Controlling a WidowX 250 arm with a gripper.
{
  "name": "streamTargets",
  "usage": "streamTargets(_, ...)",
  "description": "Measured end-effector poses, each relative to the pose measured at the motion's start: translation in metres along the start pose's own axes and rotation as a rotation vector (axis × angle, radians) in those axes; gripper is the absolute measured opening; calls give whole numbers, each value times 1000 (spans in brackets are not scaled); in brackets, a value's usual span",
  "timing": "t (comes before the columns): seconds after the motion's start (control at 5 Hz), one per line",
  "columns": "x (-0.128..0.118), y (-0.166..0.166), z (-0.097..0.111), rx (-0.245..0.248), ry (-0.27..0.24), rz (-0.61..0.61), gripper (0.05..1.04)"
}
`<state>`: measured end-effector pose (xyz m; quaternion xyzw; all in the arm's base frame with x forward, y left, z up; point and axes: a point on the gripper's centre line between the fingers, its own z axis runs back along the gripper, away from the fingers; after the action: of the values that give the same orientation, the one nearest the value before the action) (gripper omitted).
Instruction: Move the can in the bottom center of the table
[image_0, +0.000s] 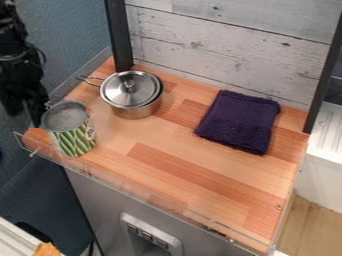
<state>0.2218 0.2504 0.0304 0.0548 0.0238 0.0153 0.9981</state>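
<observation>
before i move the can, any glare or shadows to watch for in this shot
camera view: light and dark reflections on the shiny pot lid; camera view: no hard-edged shadow across the middle of the wooden table; camera view: towel so dark its folds hardly read; camera view: black arm at upper left mostly loses its detail in darkness

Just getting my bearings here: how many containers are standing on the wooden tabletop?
2: the green-patterned can at the left of the view, and the lidded metal pot, farther back and to the can's right.
</observation>
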Motion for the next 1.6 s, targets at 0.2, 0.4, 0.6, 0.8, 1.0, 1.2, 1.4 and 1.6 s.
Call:
streamTargets(0.2,-8,-34,6,6,9,-47,999)
streamTargets(0.4,-14,-74,15,16,19,-58,999)
streamTargets(0.6,-14,-109,11,-5,26,-57,999)
streamTargets(0.8,-12,-145,6,-23,43,-84,999)
streamTargets(1.0,-14,-188,1,-55,48,-170,999)
streamTargets(1.2,-23,-217,10,-36,28,-257,999)
streamTargets(1.4,-33,-185,17,-4,37,-150,999)
streamTargets(1.6,-40,-160,27,-23,9,-121,999)
